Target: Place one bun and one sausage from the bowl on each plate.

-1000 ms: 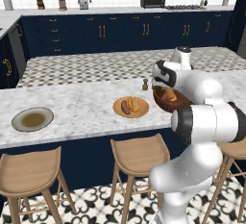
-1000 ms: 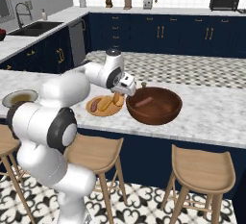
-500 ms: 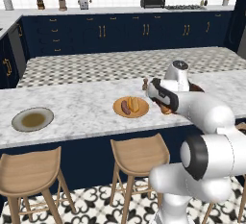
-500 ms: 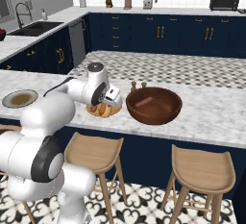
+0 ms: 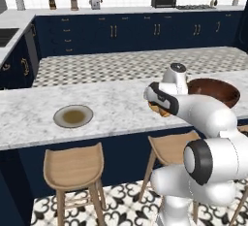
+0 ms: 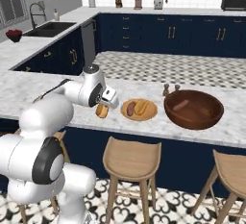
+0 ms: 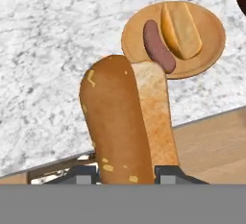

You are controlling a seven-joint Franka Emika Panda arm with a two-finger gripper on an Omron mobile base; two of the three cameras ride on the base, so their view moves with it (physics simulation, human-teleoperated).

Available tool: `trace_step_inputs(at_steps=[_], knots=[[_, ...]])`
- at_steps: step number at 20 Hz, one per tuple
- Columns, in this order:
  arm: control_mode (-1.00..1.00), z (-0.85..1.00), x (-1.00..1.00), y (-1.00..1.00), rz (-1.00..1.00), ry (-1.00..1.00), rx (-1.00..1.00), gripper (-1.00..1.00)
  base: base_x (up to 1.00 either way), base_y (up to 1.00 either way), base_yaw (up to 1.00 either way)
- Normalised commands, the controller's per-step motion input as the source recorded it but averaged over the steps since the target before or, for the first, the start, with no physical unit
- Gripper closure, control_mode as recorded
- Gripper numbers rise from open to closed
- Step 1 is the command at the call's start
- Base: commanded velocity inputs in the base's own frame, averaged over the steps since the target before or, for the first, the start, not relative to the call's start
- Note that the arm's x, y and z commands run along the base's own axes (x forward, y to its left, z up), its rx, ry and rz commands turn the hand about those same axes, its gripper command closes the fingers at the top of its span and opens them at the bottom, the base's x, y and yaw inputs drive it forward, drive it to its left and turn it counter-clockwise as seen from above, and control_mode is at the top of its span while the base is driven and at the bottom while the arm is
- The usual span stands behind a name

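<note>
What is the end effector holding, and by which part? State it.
A hot dog bun, gripped at one end between the fingers of the end effector.

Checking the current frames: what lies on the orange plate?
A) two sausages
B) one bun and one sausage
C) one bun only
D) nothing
B: the hand view shows the orange plate carrying one bun beside one sausage, while the gripper holds a second bun above the counter's edge.
</note>
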Motion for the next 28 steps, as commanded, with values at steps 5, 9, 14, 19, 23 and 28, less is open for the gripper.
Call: trace_step_inputs(at_steps=[5, 9, 14, 19, 23, 28], knots=[[1.0, 0.0, 0.0, 0.0, 0.0, 0.0, 0.0, 1.0, 0.03, 1.0, 0.0], [1.0, 0.0, 0.0, 0.0, 0.0, 0.0, 0.0, 1.0, 0.17, 1.0, -0.01], [1.0, 0.0, 0.0, 0.0, 0.0, 0.0, 0.0, 1.0, 0.39, 0.64, -0.04], [1.0, 0.0, 0.0, 0.0, 0.0, 0.0, 0.0, 1.0, 0.48, 0.42, -0.01], [-1.0, 0.0, 0.07, 0.04, 0.0, 0.0, 0.0, 1.0, 0.26, 0.19, 0.0], [-1.0, 0.0, 0.58, 0.03, 0.0, 0.01, 0.0, 1.0, 0.0, 0.0, 0.0]])
